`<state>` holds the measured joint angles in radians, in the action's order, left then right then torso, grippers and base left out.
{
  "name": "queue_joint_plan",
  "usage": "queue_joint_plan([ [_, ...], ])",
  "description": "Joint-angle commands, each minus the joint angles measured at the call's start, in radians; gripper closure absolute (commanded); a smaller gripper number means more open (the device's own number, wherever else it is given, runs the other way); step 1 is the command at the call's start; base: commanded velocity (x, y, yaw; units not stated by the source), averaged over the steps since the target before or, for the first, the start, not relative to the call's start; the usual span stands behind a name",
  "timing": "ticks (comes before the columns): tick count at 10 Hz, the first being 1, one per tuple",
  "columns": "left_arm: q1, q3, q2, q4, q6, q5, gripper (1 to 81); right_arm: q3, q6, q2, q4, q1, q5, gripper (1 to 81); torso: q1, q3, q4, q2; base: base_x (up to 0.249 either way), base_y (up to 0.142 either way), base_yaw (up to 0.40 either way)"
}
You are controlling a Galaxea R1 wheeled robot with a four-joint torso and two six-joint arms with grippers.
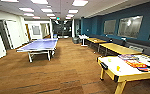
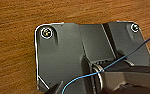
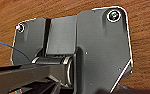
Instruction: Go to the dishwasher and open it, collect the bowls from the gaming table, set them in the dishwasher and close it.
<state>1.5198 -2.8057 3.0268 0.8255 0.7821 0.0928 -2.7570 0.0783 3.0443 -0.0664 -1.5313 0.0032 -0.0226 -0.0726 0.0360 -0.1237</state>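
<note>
Whether either end effector is released or clenched cannot be told; both wrist views look down past the robot's own dark plates onto brown wood-grain flooring [image 2: 13, 37]. Outward, the head view takes in an open lounge: a blue ping-pong table [image 1: 38, 45] to the left, and a yellow-legged game worktop [image 1: 121, 70] near right. Dishwasher lies somewhere outside this scene; the bowls seem to be the small yellow things on the game worktop. By judgement, bowls are rigid, light, breakable and slippery: take them by the rim.

One blue ping-pong table [image 1: 39, 45] far left, one white-topped game table [image 1: 126, 68] near right, two long wooden tables [image 1: 108, 43] far right.
</note>
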Motion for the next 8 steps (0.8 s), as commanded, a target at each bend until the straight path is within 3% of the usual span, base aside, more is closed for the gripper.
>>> queue_joint_plan([
  [1, -0.051, 0.0, 0.0, 0.0, -0.004, -0.036, 1.0, 0.001, 0.005, -0.002, 0.002, 0.058, -0.055, 1.0, 0.0, 0.0, 0.0, 0.0, 0.191, 0.0, 0.0],
  [4, -0.051, 0.0, -0.002, 0.001, -0.004, -0.036, 1.0, 0.004, 0.003, 0.0, 0.002, 0.059, -0.055, 1.0, -0.001, 0.0, 0.0, 0.001, 0.118, 0.0, 0.0],
  [8, -0.051, 0.002, 0.003, 0.001, -0.004, -0.039, 1.0, 0.004, 0.001, 0.001, 0.0, 0.059, -0.055, 1.0, 0.0, 0.0, 0.0, 0.001, 0.0, 0.0, 0.0],
])
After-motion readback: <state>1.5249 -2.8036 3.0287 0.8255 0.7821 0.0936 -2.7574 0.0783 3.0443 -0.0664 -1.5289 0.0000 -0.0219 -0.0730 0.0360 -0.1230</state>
